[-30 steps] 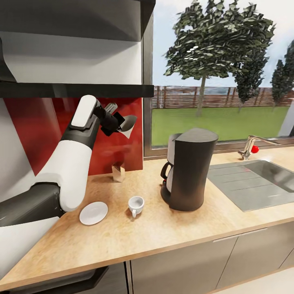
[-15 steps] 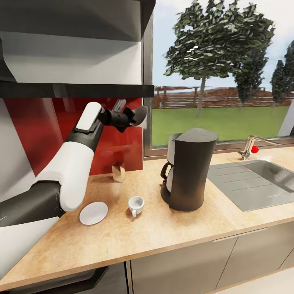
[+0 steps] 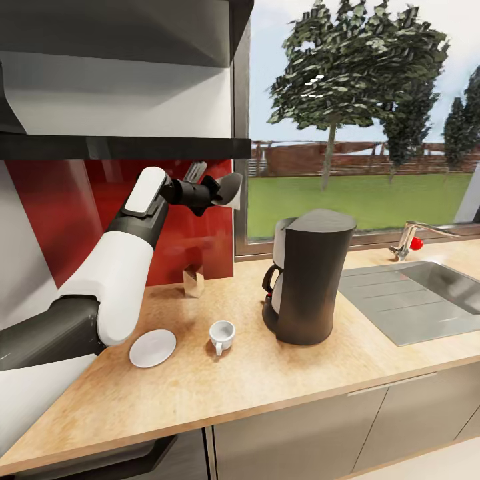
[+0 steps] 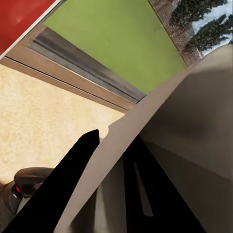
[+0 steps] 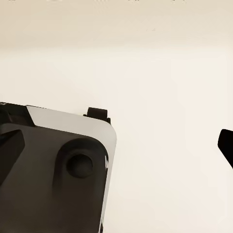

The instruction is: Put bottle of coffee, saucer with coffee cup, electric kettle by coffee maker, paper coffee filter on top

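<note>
Home kitchen: wood-grain countertop (image 3: 200, 393), steel sink (image 3: 413, 300) with tap (image 3: 410, 239), garden window (image 3: 360, 120).

Long light wood-grain kitchen countertop (image 3: 200, 393) over glossy grey cabinets. Standing on it, tall dark coffee maker (image 3: 308, 285) as landmark, carafe handle facing left. Just left of the coffee maker, small white coffee cup (image 3: 222, 335), upright, apart from it. Further left of the coffee maker, past the cup, flat white saucer (image 3: 153, 348), bare, not touching the cup. Behind and left of the coffee maker, near the red backsplash, another small tan object (image 3: 193, 282). Right of the coffee maker, sunken steel sink (image 3: 413, 300) with tap (image 3: 408, 239) behind.
</note>
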{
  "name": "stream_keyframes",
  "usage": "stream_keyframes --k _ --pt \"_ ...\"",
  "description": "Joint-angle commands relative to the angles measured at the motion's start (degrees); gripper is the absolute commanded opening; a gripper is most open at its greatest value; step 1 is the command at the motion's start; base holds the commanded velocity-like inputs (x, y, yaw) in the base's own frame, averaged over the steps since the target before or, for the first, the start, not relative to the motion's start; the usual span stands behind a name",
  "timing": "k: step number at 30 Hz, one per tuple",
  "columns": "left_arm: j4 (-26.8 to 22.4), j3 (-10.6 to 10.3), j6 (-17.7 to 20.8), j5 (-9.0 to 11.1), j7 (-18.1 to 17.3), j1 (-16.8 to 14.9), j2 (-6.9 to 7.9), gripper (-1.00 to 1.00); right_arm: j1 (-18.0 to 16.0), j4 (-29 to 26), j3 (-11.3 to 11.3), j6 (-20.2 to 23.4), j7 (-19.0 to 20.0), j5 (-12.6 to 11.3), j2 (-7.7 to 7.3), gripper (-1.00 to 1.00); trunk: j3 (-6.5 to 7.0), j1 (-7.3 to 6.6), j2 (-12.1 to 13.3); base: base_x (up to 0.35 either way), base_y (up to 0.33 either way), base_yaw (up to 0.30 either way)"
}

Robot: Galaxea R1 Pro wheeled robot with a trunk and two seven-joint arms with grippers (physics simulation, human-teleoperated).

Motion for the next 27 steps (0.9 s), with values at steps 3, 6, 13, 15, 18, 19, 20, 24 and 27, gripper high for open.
stream_keyframes --k 3,6,13,15,18,19,20,24,27 --pt "-0.1 0.3 -0.4 1.3 0.1 -0.1 -0.09 -1.0 0.0 0.0 0.3 -0.1 0.0 0.1 -0.01 1.0 -0.06 0.01 -0.1 0.116 -0.086 0.0" --pt "-0.4 0.3 -0.4 1.3 0.1 -0.1 -0.09 -1.0 0.0 0.1 0.3 -0.1 0.0 0.1 0.03 1.0 -0.06 0.01 -0.1 0.077 -0.059 0.0" --pt "-0.5 0.4 -0.4 1.3 0.1 -0.1 -0.09 -1.0 0.0 0.1 0.3 -0.1 0.0 0.1 0.06 1.0 -0.06 0.01 -0.1 0.019 -0.031 0.0" --pt "-0.5 0.3 -0.4 1.3 0.1 -0.1 -0.09 -1.0 0.0 0.1 0.3 -0.1 0.0 0.1 0.06 1.0 -0.06 0.01 -0.1 0.004 -0.157 0.0" --pt "-0.5 0.4 -0.4 1.3 0.1 -0.1 -0.09 -1.0 0.0 0.1 0.3 -0.1 0.0 0.1 0.04 1.0 -0.06 0.01 -0.1 0.002 -0.232 0.0" --pt "-0.5 0.4 -0.4 1.3 0.1 -0.1 -0.09 -1.0 0.0 0.1 0.3 -0.1 0.0 0.1 0.02 1.0 -0.06 0.01 -0.1 0.001 -0.149 0.0" --pt "-0.5 0.4 -0.4 1.3 0.1 -0.1 -0.09 -1.0 0.0 0.1 0.3 -0.1 0.0 0.1 0.02 1.0 -0.06 0.01 -0.1 0.001 -0.12 0.0" --pt "-0.4 0.4 -0.3 1.3 0.1 -0.1 -0.09 -1.0 0.0 0.0 0.3 -0.1 -0.1 0.1 -0.01 1.0 -0.06 0.01 -0.1 0.005 -0.068 0.0" --pt "-0.3 0.4 -0.1 1.3 0.1 -0.1 -0.09 -1.0 0.0 0.0 0.3 -0.1 -0.1 0.1 -0.01 1.0 -0.06 0.01 -0.1 0.063 -0.119 0.0"
